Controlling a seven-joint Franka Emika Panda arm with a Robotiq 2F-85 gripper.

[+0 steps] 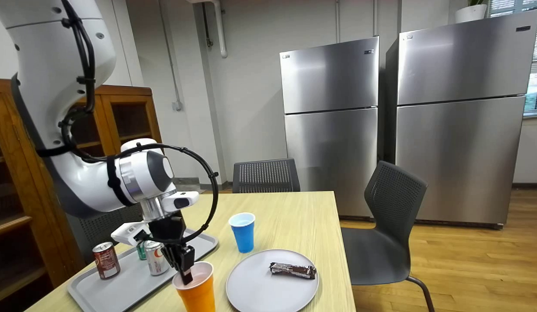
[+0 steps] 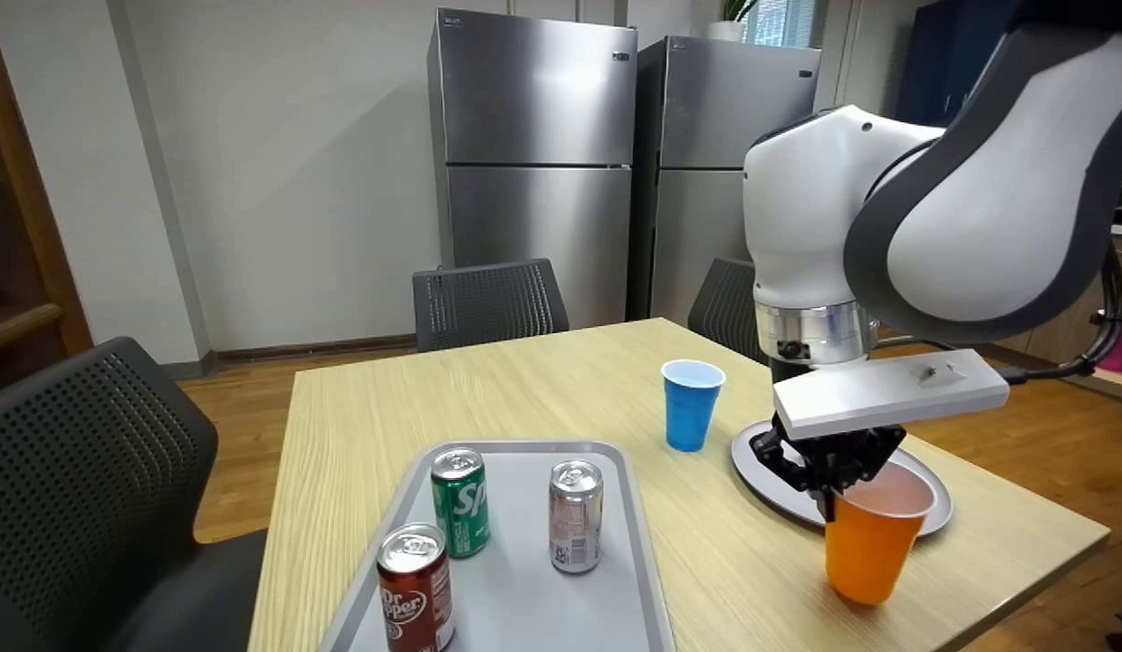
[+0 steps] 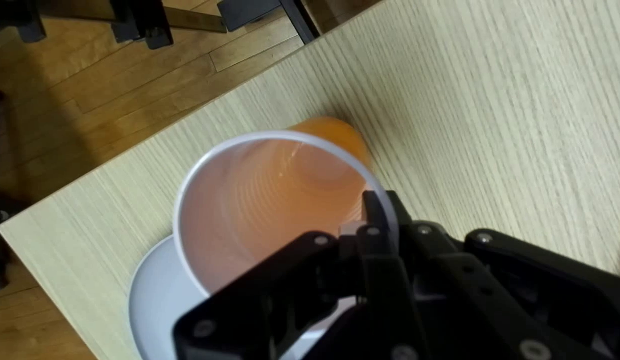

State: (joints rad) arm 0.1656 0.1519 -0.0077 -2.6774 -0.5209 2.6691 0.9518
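Wrist view: the tool is pinched tight on the rim of the orange cup, one finger inside, one outside. The cup leans near an edge of the counter, beside the plate; its base touches down. In an exterior view, a bar lies on the plate, near the blue cup; three cans stand on the tray.

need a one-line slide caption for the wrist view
The gripper pinches an orange cup by its rim, with a gray plate partly visible on the table.
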